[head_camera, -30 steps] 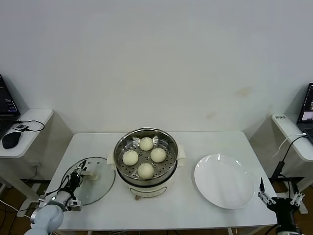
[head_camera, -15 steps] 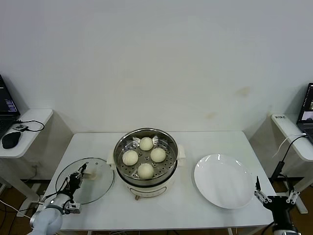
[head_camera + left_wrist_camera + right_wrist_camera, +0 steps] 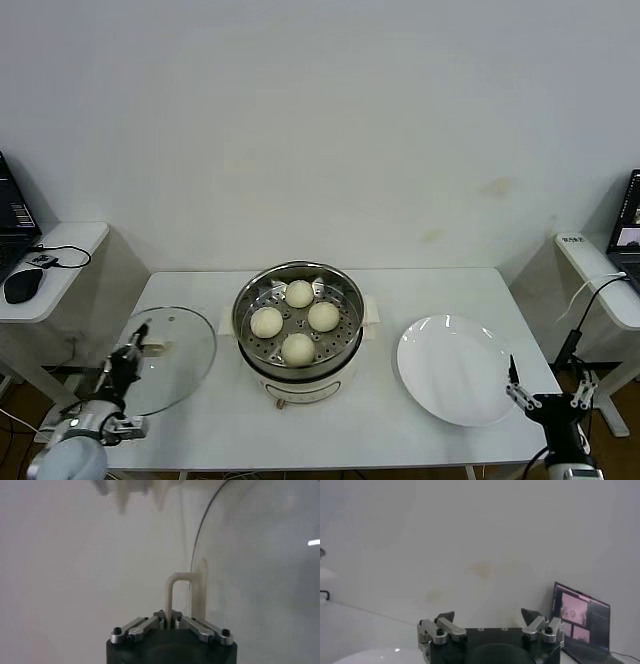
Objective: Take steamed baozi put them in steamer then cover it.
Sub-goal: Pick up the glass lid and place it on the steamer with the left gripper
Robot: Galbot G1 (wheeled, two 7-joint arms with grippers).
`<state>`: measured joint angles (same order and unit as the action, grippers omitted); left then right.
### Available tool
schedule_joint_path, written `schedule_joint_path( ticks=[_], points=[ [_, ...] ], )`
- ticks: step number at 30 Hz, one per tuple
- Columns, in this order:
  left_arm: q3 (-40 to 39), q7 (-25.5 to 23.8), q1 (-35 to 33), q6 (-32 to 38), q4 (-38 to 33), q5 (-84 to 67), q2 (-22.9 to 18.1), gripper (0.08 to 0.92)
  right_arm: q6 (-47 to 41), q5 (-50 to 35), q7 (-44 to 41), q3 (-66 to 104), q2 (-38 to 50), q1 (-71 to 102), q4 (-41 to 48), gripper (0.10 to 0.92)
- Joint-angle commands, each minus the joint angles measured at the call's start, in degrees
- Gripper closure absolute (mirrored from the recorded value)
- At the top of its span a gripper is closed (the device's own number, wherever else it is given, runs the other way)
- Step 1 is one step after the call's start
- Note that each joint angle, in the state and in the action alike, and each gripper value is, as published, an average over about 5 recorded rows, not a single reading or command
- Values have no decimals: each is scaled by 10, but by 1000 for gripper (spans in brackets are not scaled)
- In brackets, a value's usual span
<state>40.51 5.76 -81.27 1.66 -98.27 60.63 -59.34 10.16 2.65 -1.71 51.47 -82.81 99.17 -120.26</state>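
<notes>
Over white bench: left tool squeezing glass lid's handle tight, lifting; right tool waiting wide open.

bright even light, soft shadows, a glint on the glass lid, whose near view is blurred.

White table at centre; plain white wall at 12 o'clock; side desk with laptop at 9 o'clock; another desk at 3 o'clock.
</notes>
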Motion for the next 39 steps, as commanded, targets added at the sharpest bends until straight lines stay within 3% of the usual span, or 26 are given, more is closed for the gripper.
schedule_joint_path(
  ticks=[1, 6, 11, 15, 21, 24, 29, 39],
  points=[
    [105, -55, -90, -108, -208, -89, 13, 852, 0, 4, 0, -19, 2, -2, 0, 203],
    [99, -83, -87, -157, -281, -108, 40, 852, 0, 12, 1, -29, 0, 1, -1, 203],
    [7, -97, -62, -235, -318, -129, 84, 852, 3, 23, 3, -36, -5, 0, 0, 203],
    [-81, -100, -15, -258, -309, -121, 113, 852, 9, 45, 9, -45, -15, 0, 5, 203],
    [-233, -97, 114, -292, -252, -119, 145, 852, 20, 81, 26, -59, -30, -5, 16, 203],
    [-306, -124, 179, -312, -231, -76, 129, 852, 27, 105, 33, -64, -37, -8, 23, 203],
    [-383, -189, 285, -355, -194, -12, 64, 852, 30, 130, 41, -72, -42, -15, 32, 203],
    [-423, -276, 342, -365, -137, 131, -55, 852, 31, 141, 46, -77, -47, -21, 43, 203]
  ],
)
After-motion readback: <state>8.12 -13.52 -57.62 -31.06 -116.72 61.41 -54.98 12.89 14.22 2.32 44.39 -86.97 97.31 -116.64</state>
